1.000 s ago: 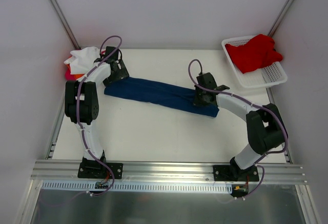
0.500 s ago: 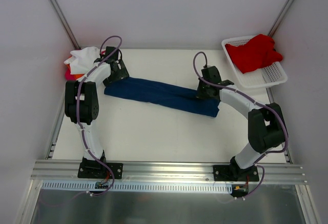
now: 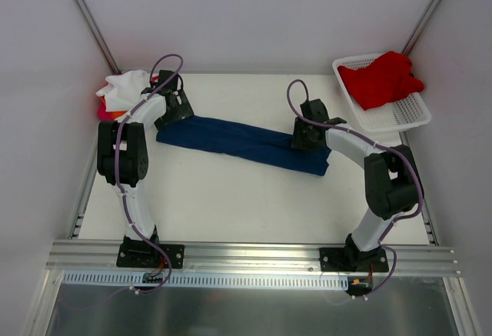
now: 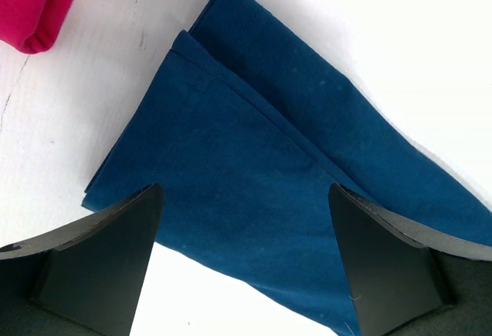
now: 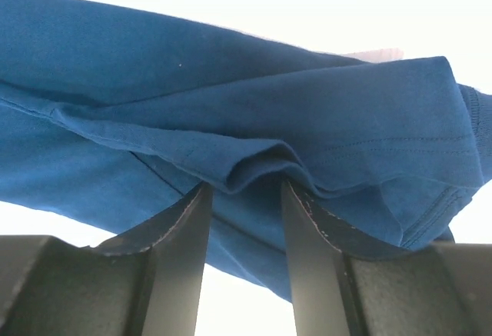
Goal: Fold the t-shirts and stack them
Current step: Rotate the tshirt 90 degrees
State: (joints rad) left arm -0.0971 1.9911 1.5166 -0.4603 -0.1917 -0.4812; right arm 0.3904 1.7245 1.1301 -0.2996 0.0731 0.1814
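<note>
From the top view, two grippers sit at the ends of one navy t-shirt [image 3: 238, 142], which lies folded into a long band across the table [image 3: 231, 205]. The left gripper [image 3: 175, 109] is at its left end and the right gripper [image 3: 304, 138] near its right end. One red t-shirt [image 3: 380, 78] lies heaped in the single white basket [image 3: 403, 117] at the far right. At the far left corner, one white t-shirt [image 3: 123, 86] tops a pile, with an orange edge [image 3: 114, 113] showing beneath it.

In the left wrist view, the left gripper [image 4: 246, 197] has its fingers [image 4: 115, 259] spread wide over the navy t-shirt [image 4: 254, 159], holding nothing. One magenta t-shirt [image 4: 38, 5] shows at the corner.

In the right wrist view, the right gripper [image 5: 246, 190] has its fingers [image 5: 177, 251] part-way apart, and a raised fold of the navy t-shirt [image 5: 231, 105] lies between the tips, touching them.
</note>
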